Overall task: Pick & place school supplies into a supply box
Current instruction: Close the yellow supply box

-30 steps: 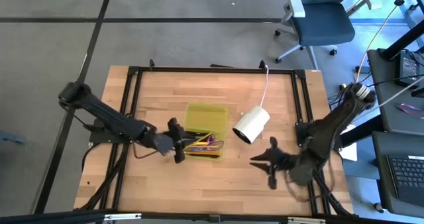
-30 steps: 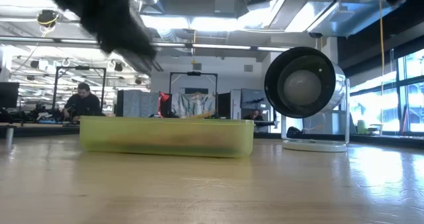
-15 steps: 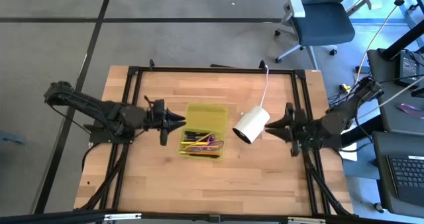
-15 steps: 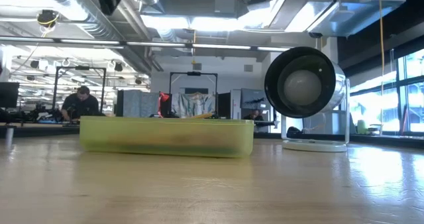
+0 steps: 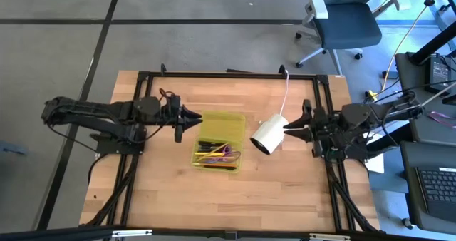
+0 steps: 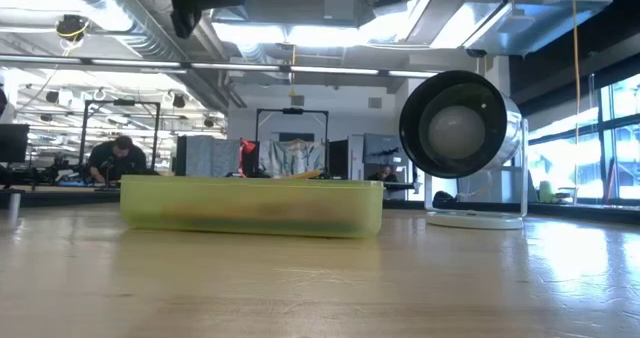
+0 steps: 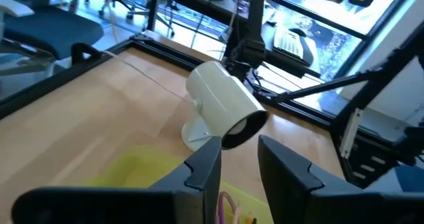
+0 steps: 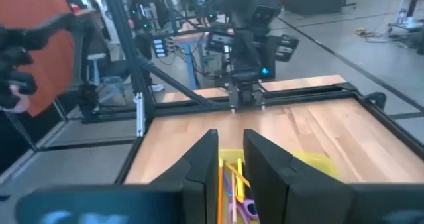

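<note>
Both grippers are seen lifted clear of the tabletop (image 5: 164, 191), and nothing is held in either. At the left gripper (image 5: 194, 118), just beside the far-left corner of the supply box (image 5: 221, 122), the fingers are kept slightly apart, with only empty air between them. At the right gripper (image 5: 291, 127), on the other side of the box and beyond the white cylinder (image 5: 270, 135), the fingers are brought almost together, and nothing is pinched.

The school supplies (image 5: 217, 155) are found already inside the supply box, gathered at its near end: thin pens and the purple-handled scissors (image 5: 229, 152). No loose item is noticed on the wood around the box.

Little risk is judged to remain. If the left gripper is lowered or swung toward the box, the rim could be struck and the light box pushed or tipped, so that pens are spilled. If the right arm is moved inward, the white cylinder or its cord (image 5: 286, 91), near the box, could be knocked against it.
</note>
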### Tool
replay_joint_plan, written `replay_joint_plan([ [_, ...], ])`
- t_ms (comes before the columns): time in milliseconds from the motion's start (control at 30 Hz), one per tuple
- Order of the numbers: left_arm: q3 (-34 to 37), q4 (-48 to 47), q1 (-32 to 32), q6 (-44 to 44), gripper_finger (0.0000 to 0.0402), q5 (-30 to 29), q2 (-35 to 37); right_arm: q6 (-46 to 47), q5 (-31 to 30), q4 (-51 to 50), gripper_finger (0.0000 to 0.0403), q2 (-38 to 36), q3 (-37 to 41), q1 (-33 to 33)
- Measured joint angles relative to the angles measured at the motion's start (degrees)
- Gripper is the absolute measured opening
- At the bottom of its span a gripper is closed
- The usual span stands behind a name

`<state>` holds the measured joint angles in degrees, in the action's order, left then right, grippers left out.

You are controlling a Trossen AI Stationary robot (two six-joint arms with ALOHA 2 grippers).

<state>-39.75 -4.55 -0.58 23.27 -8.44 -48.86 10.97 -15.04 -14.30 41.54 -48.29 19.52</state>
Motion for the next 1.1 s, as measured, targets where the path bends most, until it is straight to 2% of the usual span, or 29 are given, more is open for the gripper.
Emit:
replay_joint_plan([
  [167,0.0,0.1,1.5,0.2,0.0091,1.3,0.0,-1.3,-0.4,0.3,0.0077,2.1,0.1,-3.4],
  [300,0.0,4.1,1.5,3.5,0.0093,-3.8,-0.1,-6.9,-0.7,0.9,0.0077,2.7,0.1,-4.4],
  [467,0.0,4.0,2.4,-0.4,0.0089,-8.3,-0.2,-13.0,-10.0,0.7,0.0077,3.0,0.1,-5.7],
  [533,0.0,3.8,3.7,-0.6,0.0089,-7.7,-0.2,-13.2,-14.5,1.3,0.0077,3.0,0.1,-6.4],
  [700,0.0,2.4,9.9,-0.9,0.0088,1.8,-0.4,-12.0,-22.5,1.7,0.0077,3.0,0.1,-8.7],
  [800,0.0,0.8,16.5,0.0,0.0088,12.3,-1.7,-11.8,-22.7,4.3,0.0077,3.4,0.1,-11.0],
  [933,0.0,1.2,25.5,0.0,0.0088,21.8,-5.9,-12.9,-22.5,6.6,0.0077,3.7,0.0,-13.8],
  [1100,-0.2,1.7,36.2,-0.6,0.0088,43.7,-14.5,-11.5,-20.7,6.5,0.0077,5.5,0.0,-16.4],
])
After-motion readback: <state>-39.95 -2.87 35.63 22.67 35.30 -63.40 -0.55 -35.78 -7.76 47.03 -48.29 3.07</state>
